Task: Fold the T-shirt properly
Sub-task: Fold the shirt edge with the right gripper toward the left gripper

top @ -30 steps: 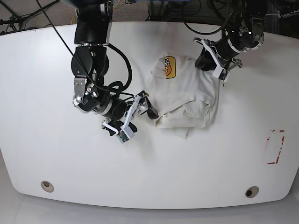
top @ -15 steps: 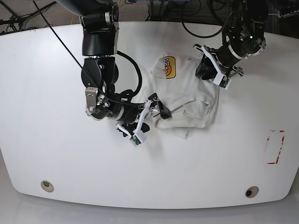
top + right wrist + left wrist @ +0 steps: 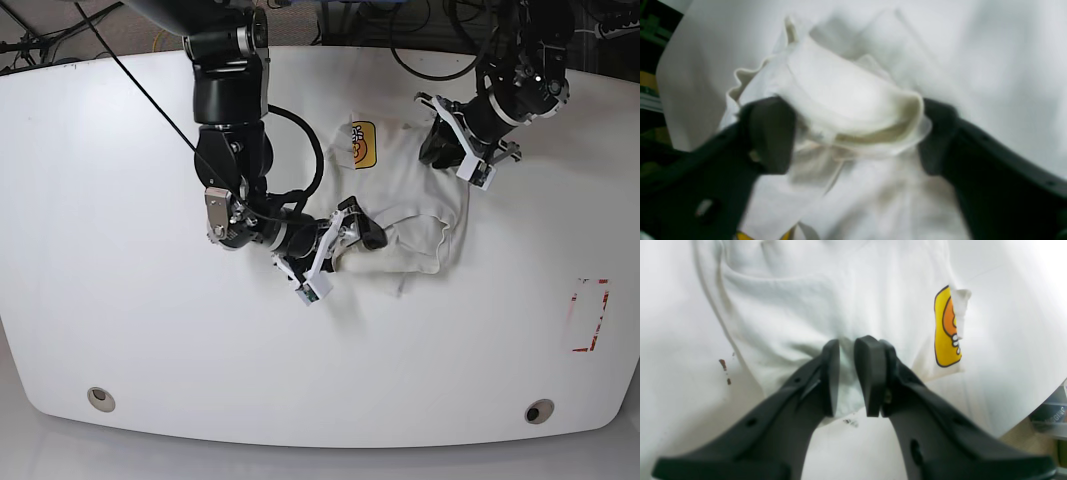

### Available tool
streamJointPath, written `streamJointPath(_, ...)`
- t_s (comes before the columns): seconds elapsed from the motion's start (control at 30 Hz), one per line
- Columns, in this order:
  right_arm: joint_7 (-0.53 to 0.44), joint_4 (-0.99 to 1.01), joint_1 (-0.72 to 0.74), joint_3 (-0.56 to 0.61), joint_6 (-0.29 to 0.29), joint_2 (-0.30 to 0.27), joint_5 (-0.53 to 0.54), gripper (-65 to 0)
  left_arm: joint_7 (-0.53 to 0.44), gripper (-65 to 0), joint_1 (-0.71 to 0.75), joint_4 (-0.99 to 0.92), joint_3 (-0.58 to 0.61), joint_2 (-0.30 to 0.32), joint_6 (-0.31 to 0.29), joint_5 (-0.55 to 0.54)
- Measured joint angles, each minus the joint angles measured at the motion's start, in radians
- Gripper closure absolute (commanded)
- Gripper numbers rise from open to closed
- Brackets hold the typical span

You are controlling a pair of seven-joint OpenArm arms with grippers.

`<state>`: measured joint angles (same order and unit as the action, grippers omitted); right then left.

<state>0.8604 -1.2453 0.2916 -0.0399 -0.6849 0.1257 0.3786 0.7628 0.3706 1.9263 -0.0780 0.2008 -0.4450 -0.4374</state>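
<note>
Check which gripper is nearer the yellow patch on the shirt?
Left. Left gripper hovers empty above the T-shirt beside the yellow patch; right gripper sits lower, at the bunched hem.

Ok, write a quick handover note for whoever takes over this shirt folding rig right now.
Left gripper: jaws nearly shut, empty, held above the T-shirt at its far edge, near the yellow-orange patch.
Right gripper: jaws wide, straddling a bunched fold at the shirt's near edge; not clamped.
The shirt lies crumpled and partly doubled over, mid-table.
Done: a rough partial fold only.
Left: close the right gripper on the fold, smooth the cloth out, and finish a neat fold.
</note>
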Motion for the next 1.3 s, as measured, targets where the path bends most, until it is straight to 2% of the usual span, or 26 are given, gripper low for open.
streamJointPath(0.13,-0.019,0.008,-0.008,0.0,0.0,0.002,0.001,-15.9,0.0,-11.4,0.0,0.0,0.0,0.001,0.0,0.0)
streamJointPath(0.23,-0.019,0.009,-0.007,0.0,0.0,0.001,0.0,-2.2,0.0,-11.4,0.0,0.0,0.0,0.002,0.0,0.001)
streamJointPath(0.27,-0.019,0.009,-0.006,0.0,0.0,0.002,0.001,-0.8,0.0,-11.4,0.0,0.0,0.0,0.002,0.0,0.002)
streamJointPath(0.43,0.004,-0.039,-0.025,0.0,0.0,0.002,-0.003,-0.2,0.0,-11.4,-0.012,0.0,0.002,0.014,0.0,0.002)
streamJointPath(0.93,0.195,-0.483,-0.167,-0.005,-0.005,0.002,-0.001,-0.2,0.002,-11.4,-0.049,0.0,0.001,0.026,0.0,0.008)
streamJointPath(1.13,0.2,-0.596,-0.192,-0.005,-0.008,0.001,0.003,-0.5,-0.002,-11.4,-0.049,-0.001,0.002,0.026,0.0,0.008)
streamJointPath(1.3,0.198,-0.592,-0.19,-0.021,-0.008,-0.035,0.007,-0.6,0.001,-11.4,-0.048,-0.001,0.005,0.026,0.0,0.007)
